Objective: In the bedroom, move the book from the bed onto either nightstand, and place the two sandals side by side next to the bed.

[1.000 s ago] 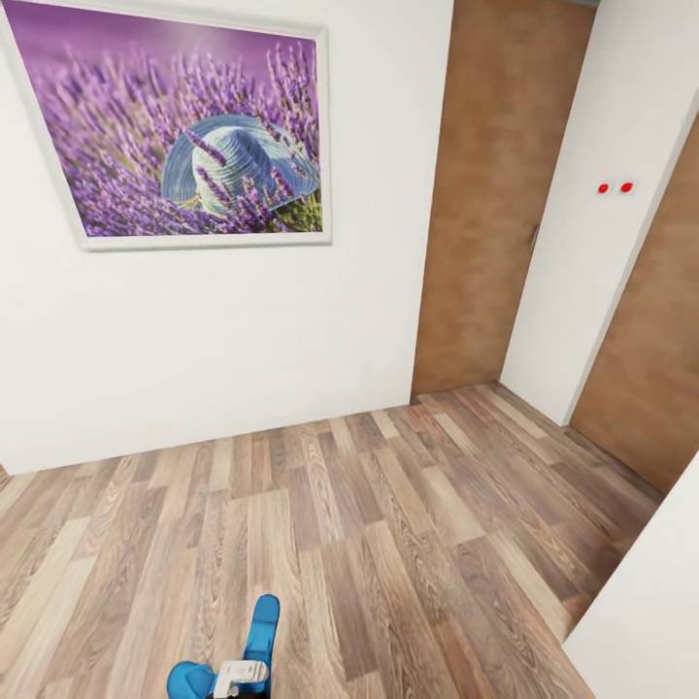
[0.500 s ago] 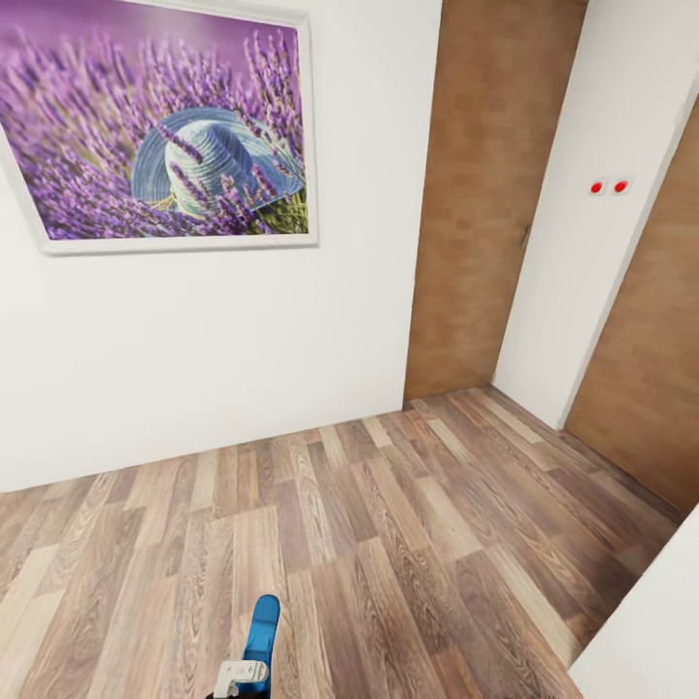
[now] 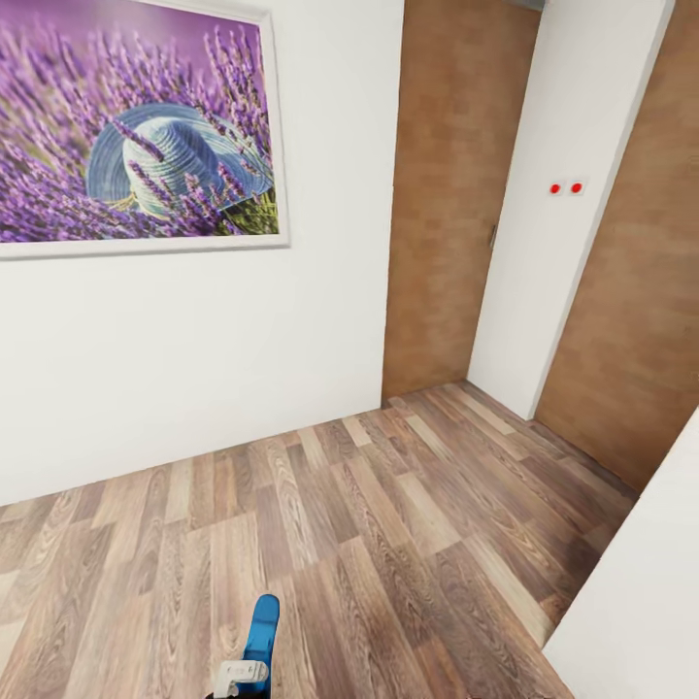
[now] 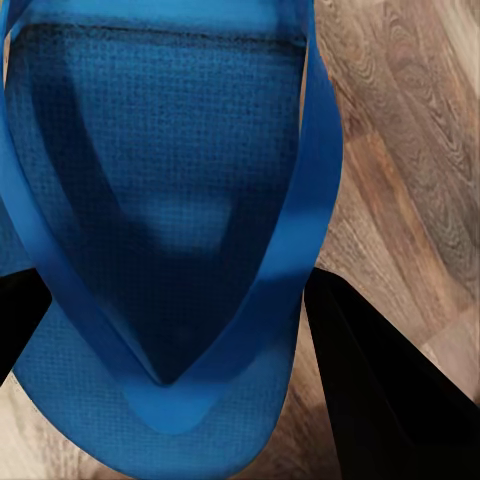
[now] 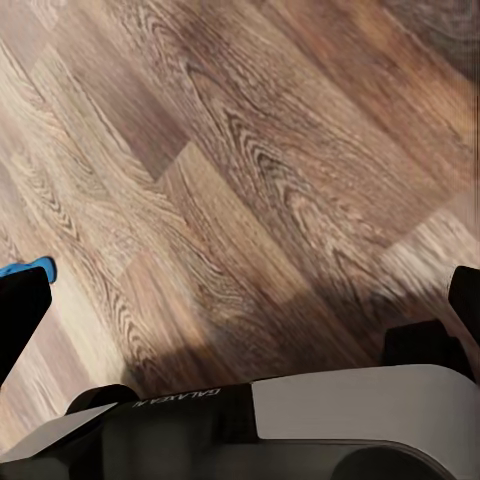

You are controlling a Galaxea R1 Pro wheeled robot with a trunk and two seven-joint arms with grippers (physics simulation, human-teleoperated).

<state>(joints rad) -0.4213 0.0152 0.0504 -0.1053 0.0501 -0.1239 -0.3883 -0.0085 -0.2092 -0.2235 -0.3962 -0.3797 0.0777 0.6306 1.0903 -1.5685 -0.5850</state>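
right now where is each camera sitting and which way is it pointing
Head view: from the robot's head, forward and down at a white wall with a lavender picture, brown doors and wood floor; the left gripper with a blue sandal shows at the bottom edge.
Left wrist view: along the left gripper's dark fingers, close on the sandal's sole and straps.
Right wrist view: down at the floor; the right gripper's dark fingers stand apart, the robot's grey-white base below.
Shared: wood floor in all three; the sandal in all, just a blue tip in the right wrist view.

Blue sandal point(image 4: 170, 200), brown wood-grain floor point(image 3: 388, 544), purple lavender picture point(image 3: 136, 126).
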